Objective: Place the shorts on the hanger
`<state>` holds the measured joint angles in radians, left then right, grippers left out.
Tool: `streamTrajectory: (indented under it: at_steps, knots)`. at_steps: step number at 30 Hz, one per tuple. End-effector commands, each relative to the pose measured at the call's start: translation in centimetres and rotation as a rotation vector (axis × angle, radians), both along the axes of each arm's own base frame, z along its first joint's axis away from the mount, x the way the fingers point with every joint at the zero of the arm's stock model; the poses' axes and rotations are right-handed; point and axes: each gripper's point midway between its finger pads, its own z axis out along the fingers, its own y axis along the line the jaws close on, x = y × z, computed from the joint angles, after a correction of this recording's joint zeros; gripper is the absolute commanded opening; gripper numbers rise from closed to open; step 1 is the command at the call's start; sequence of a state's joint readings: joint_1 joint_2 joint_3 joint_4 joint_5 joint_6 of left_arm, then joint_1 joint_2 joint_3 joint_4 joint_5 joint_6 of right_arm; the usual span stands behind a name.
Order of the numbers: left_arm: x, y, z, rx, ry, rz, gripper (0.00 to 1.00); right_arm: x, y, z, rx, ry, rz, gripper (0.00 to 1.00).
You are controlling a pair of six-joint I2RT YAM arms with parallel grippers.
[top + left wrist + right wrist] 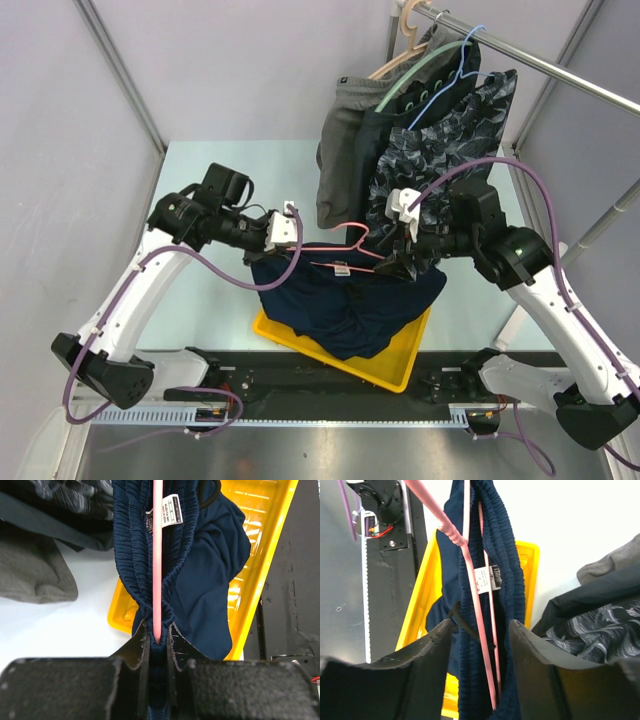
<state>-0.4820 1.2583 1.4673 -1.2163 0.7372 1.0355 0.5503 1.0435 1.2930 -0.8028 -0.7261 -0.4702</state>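
Top view: the navy shorts (345,300) are being held up at centre frame, over the yellow tray (400,372), along the pink-red hanger (335,250). Left wrist view: hanger bar and waistband are being pinched together by the left gripper (157,636). Right wrist view: the waistband is being straddled by the right gripper (480,630), jaws parted.

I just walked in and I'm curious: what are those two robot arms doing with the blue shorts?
They are putting the navy shorts on the pink hanger. The left gripper pinches the waistband and the hanger's bar together. The right gripper stands open around the waistband too. The shorts hang over a yellow tray.
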Motion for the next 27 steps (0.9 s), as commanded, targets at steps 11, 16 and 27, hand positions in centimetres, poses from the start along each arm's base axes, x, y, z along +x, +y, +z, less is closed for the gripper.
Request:
streamTrajectory:
  at_steps: [11,16,27]
  knots:
    - [-1.6,-2.0,4.7,-0.187,-0.083,-0.101,0.00,-3.4,-0.4,-1.1,0.002,0.116,0.060,0.30]
    - [-1.3,-2.4,4.9,-0.210,-0.085,-0.098,0.00,-4.6,-1.9,-2.0,-0.028,0.130,0.029,0.19]
    - [0.8,-4.5,10.1,-0.390,-0.108,0.003,0.60,-5.1,-4.8,2.6,0.121,0.105,-0.210,0.00]
